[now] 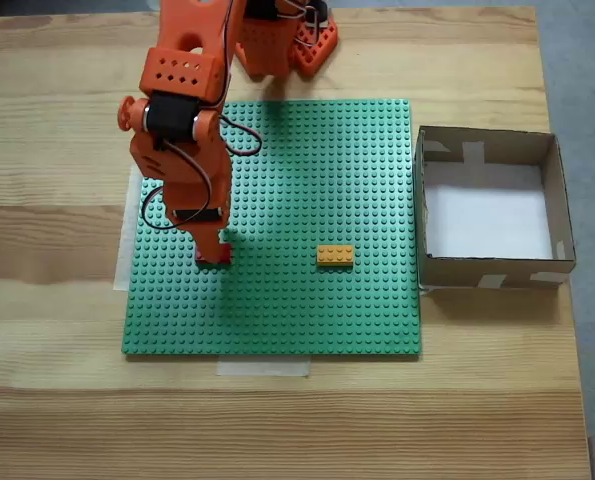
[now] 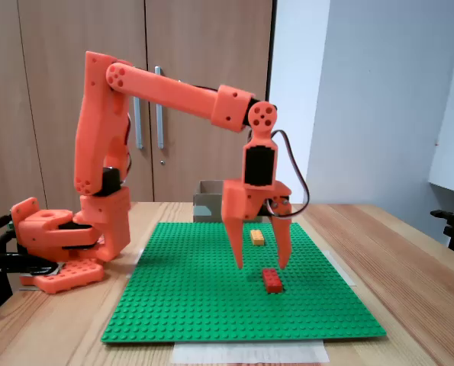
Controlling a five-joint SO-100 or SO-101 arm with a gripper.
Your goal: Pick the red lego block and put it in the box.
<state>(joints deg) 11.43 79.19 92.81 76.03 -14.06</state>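
The red lego block is seen lying flat, studs up, on the green studded baseplate, toward the near right part of the plate in a fixed view taken from table level; its long axis is angled slightly, running from the near right toward the far left in that view. In a fixed view from above, the block is mostly covered by the arm, only a dark-red sliver being shown at the left half of the baseplate, so its heading cannot be read there. The gripper is held above the block with its two tapered orange fingers spread apart, tips pointing down and straddling the space just over the brick without touching it. An orange-yellow brick of the same studded, rectangular shape is found near the plate's middle, its long axis lying left to right in the view from above, well apart from the red one. The box, made of brown cardboard with low walls, pale tape patches and a white inner floor, is set on the wooden table just beside the baseplate's right edge in that view. The arm's body is made of matte orange printed plastic with black servos.
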